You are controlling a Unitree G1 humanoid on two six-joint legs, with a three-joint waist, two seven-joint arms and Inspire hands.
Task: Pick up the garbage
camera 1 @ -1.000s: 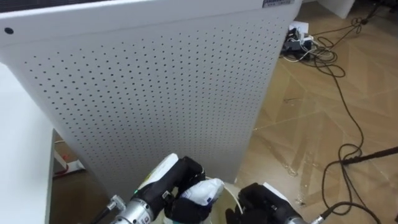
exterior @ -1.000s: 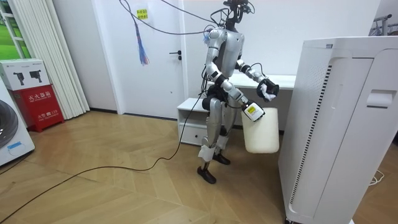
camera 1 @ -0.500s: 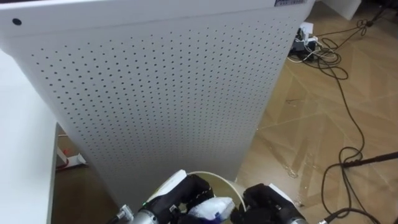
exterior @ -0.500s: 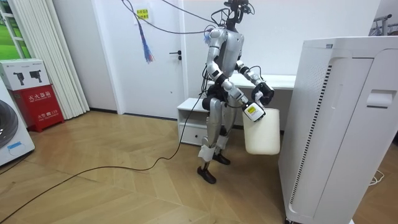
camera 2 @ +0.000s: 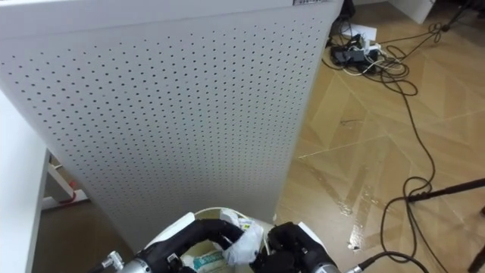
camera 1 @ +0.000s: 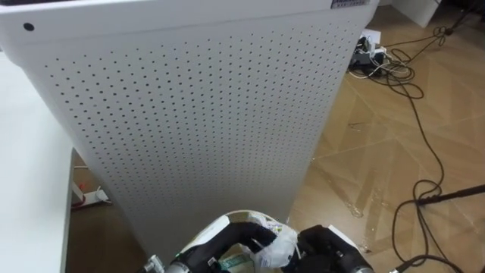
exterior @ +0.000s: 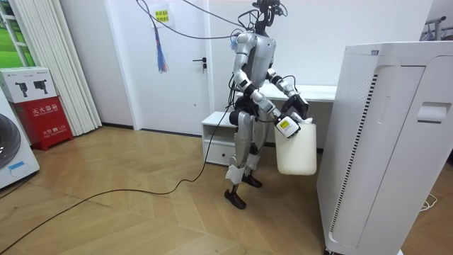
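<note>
Robot is seen standing close to a tall white perforated cabinet [camera 1: 197, 114]. Wood floor [camera 1: 394, 174] is to the right, with loose cables [camera 1: 413, 98] lying at the far right. A cream bin [camera 1: 244, 215] is held up at the near edge of the eye views, just in front of the cabinet. In the room view it hangs clear of the floor from the right hand [camera 1: 327, 249], which is clamped at the right of its rim. That hand's fingers are partly hidden by the rim. The grip is judged closed, since the bin hangs from that hand alone.

Garbage [camera 1: 279, 243] is a crumpled white wad; paper or thin plastic cannot be told. It is located directly over the bin's mouth, at about rim level. It is being released from the opening fingers of the left hand [camera 1: 244, 236], reached in from the near left. A printed wrapper [camera 2: 203, 262] is seen lower inside the bin.

Handling, judged: the wad is taken as very light, soft and crushable, neither fragile nor slippery. Its shape is expected to give under the fingers, so a loose pinch across its bulk is enough. Loose flaps could be caught on a finger at release, so the fingers would need to be opened fully over the mouth. The bin is judged light and stiff-walled; the rim is the sensible hold, and it should be held level under the wad. The step is judged as the drop into the bin, nearly done, with the release under way.
</note>
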